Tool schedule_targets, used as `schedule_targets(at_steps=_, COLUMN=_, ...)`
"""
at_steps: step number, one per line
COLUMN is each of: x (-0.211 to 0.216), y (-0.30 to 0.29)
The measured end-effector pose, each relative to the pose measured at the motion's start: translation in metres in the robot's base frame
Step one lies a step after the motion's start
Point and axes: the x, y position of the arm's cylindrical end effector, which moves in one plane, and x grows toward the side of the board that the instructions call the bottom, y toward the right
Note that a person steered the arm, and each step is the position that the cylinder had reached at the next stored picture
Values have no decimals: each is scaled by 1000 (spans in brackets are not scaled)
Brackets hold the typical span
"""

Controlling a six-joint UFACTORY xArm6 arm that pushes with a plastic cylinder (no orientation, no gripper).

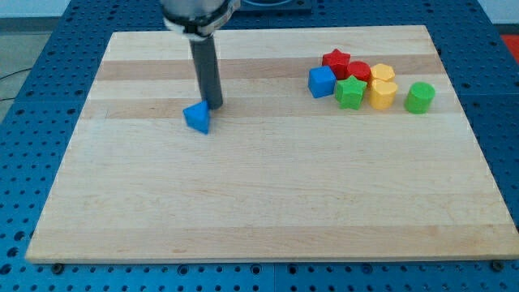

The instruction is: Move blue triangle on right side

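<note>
The blue triangle lies on the wooden board, left of the middle and toward the view's top. My tip stands just to the triangle's upper right, touching or nearly touching it. The dark rod rises from there to the view's top edge.
A cluster of blocks sits at the upper right: a blue cube, a red star, a red block, a green star, two yellow blocks and a green cylinder a little apart.
</note>
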Motion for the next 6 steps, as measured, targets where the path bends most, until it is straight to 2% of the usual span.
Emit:
schedule_targets(at_steps=1, x=73, y=26)
schedule_targets(at_steps=2, x=126, y=9)
schedule_targets(at_steps=3, x=88, y=-67)
schedule_targets(at_steps=4, x=44, y=-63)
schedule_targets(at_steps=6, x=30, y=111)
